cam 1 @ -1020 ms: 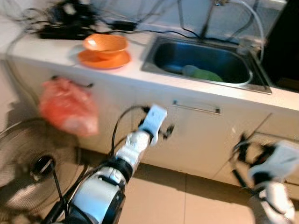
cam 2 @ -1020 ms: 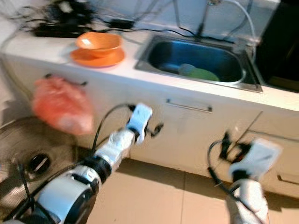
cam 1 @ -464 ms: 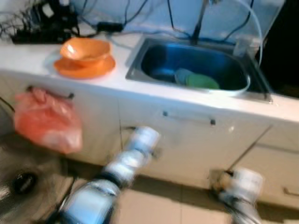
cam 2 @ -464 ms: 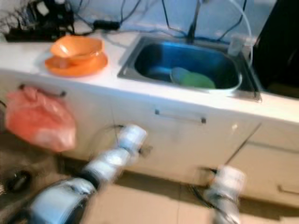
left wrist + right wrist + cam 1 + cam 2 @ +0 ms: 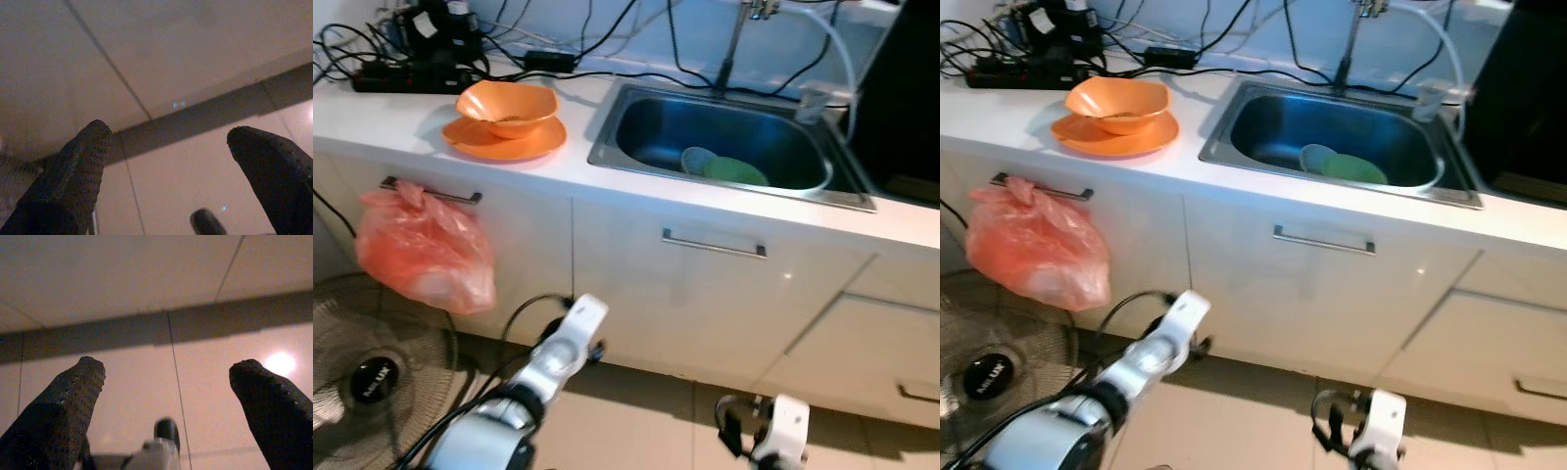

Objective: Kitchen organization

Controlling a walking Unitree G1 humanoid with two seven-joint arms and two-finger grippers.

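The white counter (image 5: 607,176) runs left to right, the steel sink (image 5: 734,147) set in it with its long axis along the counter. An orange bowl (image 5: 506,106) sits upright on an orange plate (image 5: 470,142) just left of the sink. Green dishes (image 5: 729,168) lie in the basin. Both arms hang low before the cabinets; left gripper (image 5: 168,161) and right gripper (image 5: 168,387) have fingers spread apart, holding nothing.

The head views are bright and sharp. Light falls from above on the white counter (image 5: 401,108), and the metal sink (image 5: 724,137) shines a little. The upper right corner is very dark. A shadow lies along the floor under the cabinets. Both wrist views are dim and brownish, and the black fingers (image 5: 73,171) look soft and fuzzy. A round glare spot (image 5: 279,363) glows on the floor tiles.
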